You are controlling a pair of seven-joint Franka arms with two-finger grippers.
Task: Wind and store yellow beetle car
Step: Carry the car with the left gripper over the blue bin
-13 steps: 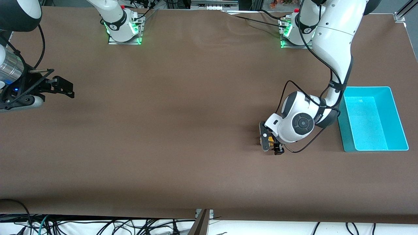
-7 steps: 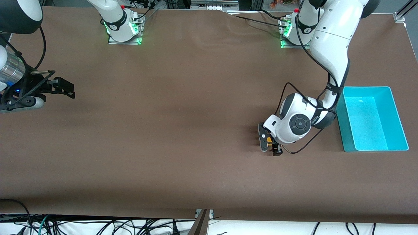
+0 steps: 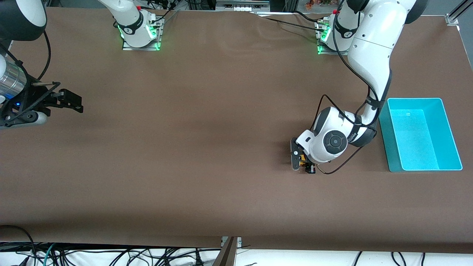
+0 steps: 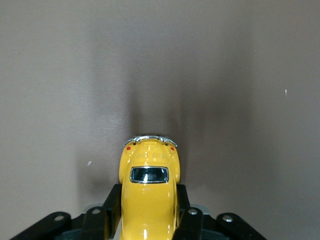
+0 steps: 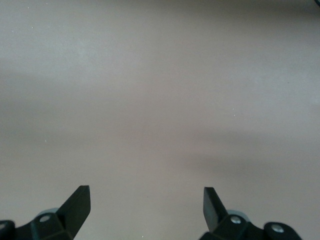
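The yellow beetle car is a tiny yellow toy with a dark rear window. My left gripper is shut on the yellow beetle car, one black finger on each side of its body. In the front view the left gripper is low at the brown table, beside the teal bin toward the right arm's end, with a bit of the yellow car showing between the fingers. My right gripper is open and empty over bare table; in the front view the right gripper waits at the right arm's end of the table.
A teal open bin stands on the table at the left arm's end, empty inside. The left arm's black cable loops down beside the wrist. The brown table cover spreads between the two grippers.
My left gripper with the yellow car has come down a little and closed on it. The right gripper has barely shifted.
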